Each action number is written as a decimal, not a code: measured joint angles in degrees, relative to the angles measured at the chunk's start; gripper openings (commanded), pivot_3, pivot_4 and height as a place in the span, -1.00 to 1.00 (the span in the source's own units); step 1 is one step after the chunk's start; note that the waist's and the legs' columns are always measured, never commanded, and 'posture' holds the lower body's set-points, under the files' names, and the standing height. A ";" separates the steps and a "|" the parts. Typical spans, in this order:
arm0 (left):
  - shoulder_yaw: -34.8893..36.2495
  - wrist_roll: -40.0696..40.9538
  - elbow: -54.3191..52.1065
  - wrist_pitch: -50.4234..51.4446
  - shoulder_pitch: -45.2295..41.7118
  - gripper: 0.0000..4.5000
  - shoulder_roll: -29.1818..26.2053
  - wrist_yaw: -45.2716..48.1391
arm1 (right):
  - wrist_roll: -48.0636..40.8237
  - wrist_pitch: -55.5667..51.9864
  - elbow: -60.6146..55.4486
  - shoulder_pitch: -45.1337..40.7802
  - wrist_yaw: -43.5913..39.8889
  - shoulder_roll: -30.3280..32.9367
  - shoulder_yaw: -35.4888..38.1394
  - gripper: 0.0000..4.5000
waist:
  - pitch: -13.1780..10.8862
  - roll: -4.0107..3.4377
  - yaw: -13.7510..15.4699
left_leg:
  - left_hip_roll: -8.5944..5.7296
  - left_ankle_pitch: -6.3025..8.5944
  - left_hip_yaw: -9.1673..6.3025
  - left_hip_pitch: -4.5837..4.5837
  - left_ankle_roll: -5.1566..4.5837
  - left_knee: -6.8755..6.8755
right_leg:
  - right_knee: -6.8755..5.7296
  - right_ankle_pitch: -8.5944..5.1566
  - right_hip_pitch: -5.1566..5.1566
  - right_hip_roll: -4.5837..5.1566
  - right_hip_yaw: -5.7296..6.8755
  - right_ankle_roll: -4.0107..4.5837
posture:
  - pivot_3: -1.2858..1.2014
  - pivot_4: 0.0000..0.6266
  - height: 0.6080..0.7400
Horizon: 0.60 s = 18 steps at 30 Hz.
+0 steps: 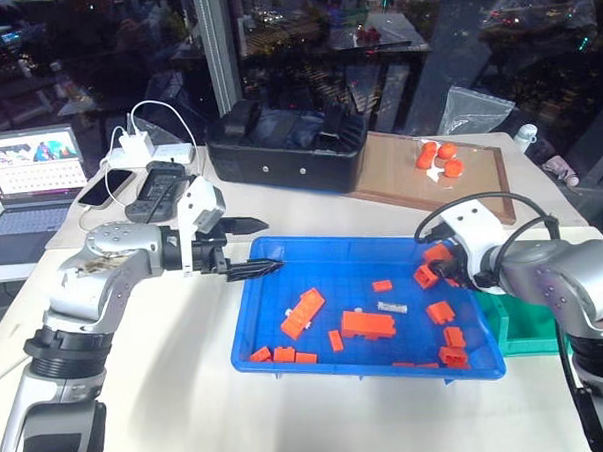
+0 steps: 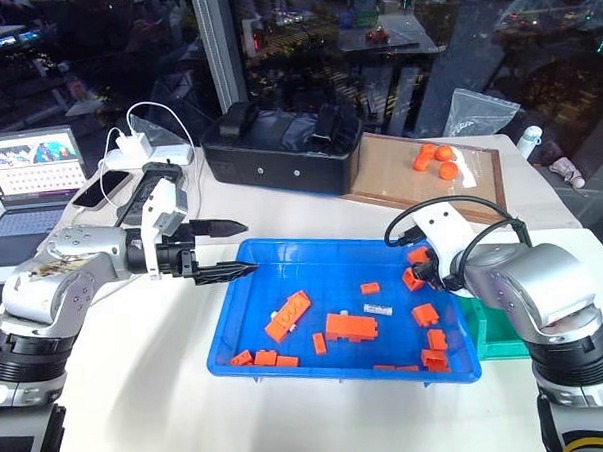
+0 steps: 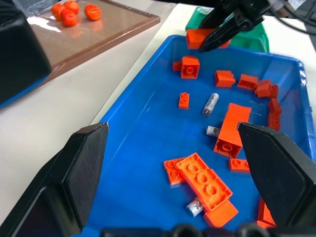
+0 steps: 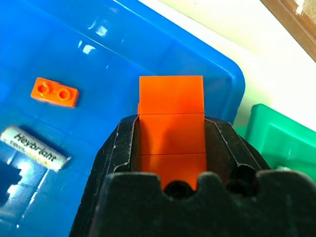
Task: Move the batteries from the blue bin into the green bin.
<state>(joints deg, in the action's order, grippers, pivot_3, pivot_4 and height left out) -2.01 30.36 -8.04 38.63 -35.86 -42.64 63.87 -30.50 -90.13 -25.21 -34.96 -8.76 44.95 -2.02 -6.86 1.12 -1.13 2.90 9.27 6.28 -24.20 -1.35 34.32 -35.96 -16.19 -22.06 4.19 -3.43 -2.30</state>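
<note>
- An orange block (image 4: 171,118) is clamped between the fingers of the right gripper (image 4: 171,148); it is judged the wrong item, since the task names batteries.
- The block is held above the blue bin's (image 1: 248,328) far right corner, with the green bin (image 4: 284,143) just beyond the fingertips to one side; a drop there would be judged a mis-sort.
- The left gripper (image 3: 177,163) is held with fingers wide apart and empty by the blue bin's far left corner, pointing nearly level.
- Between and ahead of the left fingers, three batteries are noted on the blue floor: one (image 3: 210,103) lying free, one (image 3: 213,131) touching a block's edge, one (image 3: 195,207) partly tucked under a block.
- The batteries are seen as small silver-grey cylinders with printed labels and darker ends; one (image 4: 33,147) lies beside the right fingers.
- Whether any battery lies in the green bin cannot be told.
</note>
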 measured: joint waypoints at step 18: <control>-0.24 -0.05 0.06 0.01 -0.03 1.00 0.30 0.02 | 0.03 17.80 -9.27 1.11 -22.14 8.74 -7.56 0.99 | 0.03 0.05 0.50 | 0.01 0.01 -0.02 -0.03 -0.02 0.01 | 0.08 -0.03 0.06 0.01 0.09 -0.05 | 0.03 -0.52 0.97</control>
<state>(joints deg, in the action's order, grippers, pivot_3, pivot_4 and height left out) -2.25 30.31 -7.98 38.65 -35.89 -42.34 63.90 -30.47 -72.33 -34.48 -33.84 -30.90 53.69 -9.58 -6.82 1.17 -0.63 2.91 9.28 6.26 -24.23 -1.36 34.33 -35.88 -16.22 -22.01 4.20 -3.34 -2.35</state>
